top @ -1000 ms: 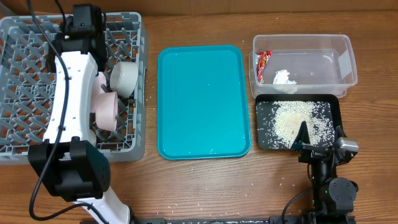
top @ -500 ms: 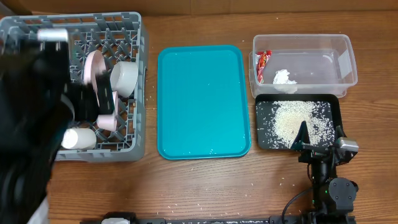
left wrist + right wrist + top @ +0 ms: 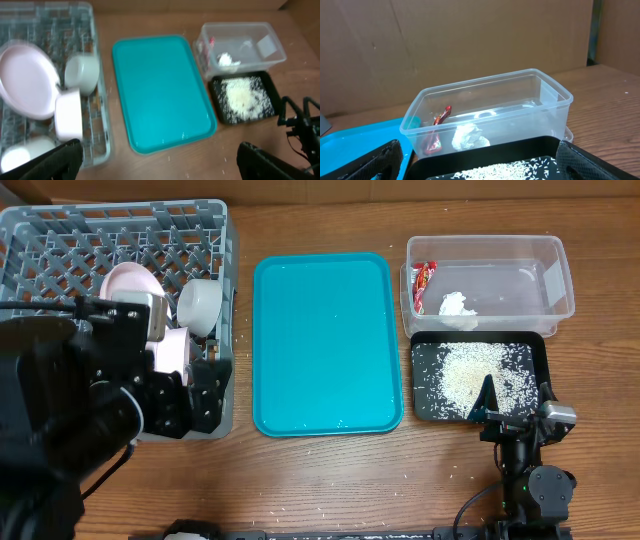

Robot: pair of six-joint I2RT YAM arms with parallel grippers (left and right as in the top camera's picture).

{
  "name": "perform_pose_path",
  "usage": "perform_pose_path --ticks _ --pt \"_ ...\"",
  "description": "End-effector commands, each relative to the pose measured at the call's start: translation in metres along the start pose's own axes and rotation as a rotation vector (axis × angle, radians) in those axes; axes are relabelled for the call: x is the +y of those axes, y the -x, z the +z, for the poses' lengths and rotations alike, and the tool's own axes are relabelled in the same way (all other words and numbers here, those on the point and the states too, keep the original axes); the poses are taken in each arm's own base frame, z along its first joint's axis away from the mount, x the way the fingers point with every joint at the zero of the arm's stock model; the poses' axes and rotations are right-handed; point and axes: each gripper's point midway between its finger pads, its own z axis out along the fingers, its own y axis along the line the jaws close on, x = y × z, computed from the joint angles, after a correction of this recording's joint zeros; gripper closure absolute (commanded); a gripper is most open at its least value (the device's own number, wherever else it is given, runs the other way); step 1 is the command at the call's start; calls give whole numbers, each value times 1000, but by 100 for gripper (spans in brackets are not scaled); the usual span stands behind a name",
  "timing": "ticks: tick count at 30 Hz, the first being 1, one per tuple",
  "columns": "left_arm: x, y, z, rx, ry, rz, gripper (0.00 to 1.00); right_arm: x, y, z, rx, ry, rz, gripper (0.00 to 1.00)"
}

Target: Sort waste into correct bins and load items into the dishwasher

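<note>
Closest in, by the near right corner of the wooden counter (image 3: 330,490), the right gripper (image 3: 480,161) sits low with its dark fingers (image 3: 380,159) spread wide and nothing between them. A few stray grains (image 3: 456,473) dot the wood along the near edge. Just beyond the fingers lies the shallow black tray (image 3: 424,406), rectangular and matte, with a loose heap of white rice (image 3: 475,372) across its floor.

Touching its far side stands the clear tub (image 3: 560,280), thin-walled, glossy plastic with rounded corners. It holds the crinkled red wrapper (image 3: 424,280) against its left wall and the crumpled tissue (image 3: 458,305) beside it.

In the middle of the counter rests a flat, smooth teal tray (image 3: 325,340).

At the left edge, the left gripper (image 3: 160,162) hangs high (a blurred dark mass from overhead), fingers parted and empty. Below it, the grey lattice dish rack (image 3: 100,240) carries a pale pink plate (image 3: 25,80), a white bowl (image 3: 81,74), a pink bowl (image 3: 68,115) and a cup (image 3: 25,152).
</note>
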Motion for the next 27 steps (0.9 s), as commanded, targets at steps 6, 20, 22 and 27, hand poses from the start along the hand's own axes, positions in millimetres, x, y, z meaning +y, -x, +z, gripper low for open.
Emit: perform_pose_path --ticks 6,20,22,27 --pt "5 -5 4 -359 22 172 0 -1 -2 0 -2 -2 0 0" --pt "84 -128 109 -595 185 125 0 -1 -2 0 -2 -2 0 0" --pt "88 -137 122 -608 183 126 0 -1 -2 0 -2 -2 0 0" --pt "97 -154 148 -617 182 119 0 -1 -2 0 -2 -2 0 0"
